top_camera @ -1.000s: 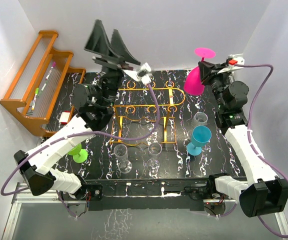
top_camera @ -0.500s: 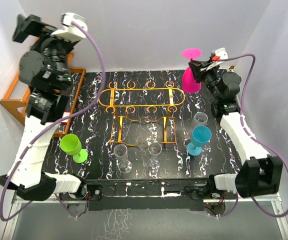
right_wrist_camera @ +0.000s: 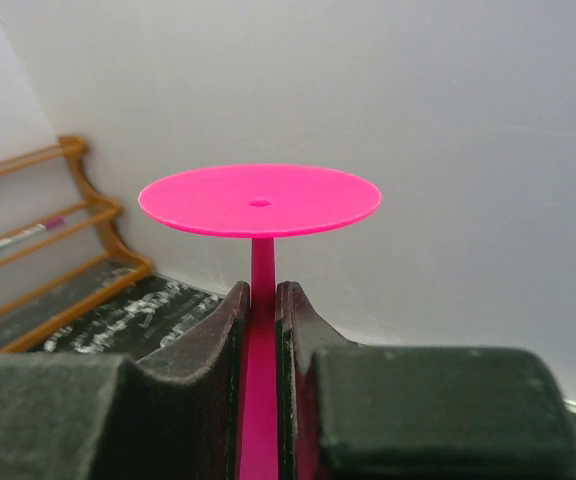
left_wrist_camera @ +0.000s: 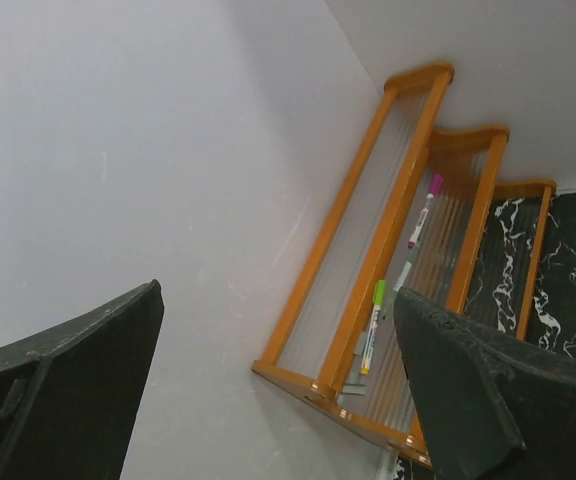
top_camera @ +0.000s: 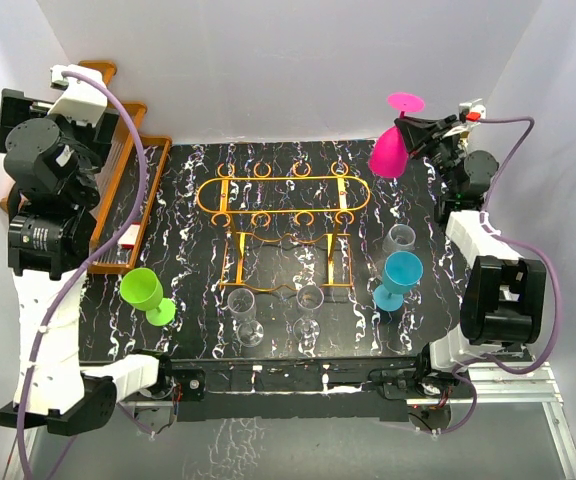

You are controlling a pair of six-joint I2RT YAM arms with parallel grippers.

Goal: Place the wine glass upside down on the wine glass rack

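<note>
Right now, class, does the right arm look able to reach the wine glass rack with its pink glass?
Probably yes. The right tool grips the pink glass by its stem, foot up, beside the right end of the wine glass rack; nothing stands between them.

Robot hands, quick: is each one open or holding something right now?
Left gripper: open, holding nothing.
Right gripper: closed on the pink wine glass, by its stem.

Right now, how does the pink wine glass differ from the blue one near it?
The pink wine glass is upside down, foot on top; the blue wine glass stands upright. The pink one hangs in the air, its stem clamped in the right gripper; the blue one rests on the table, with no gripper on it. Both are opaque, coloured, stemmed glasses.
</note>
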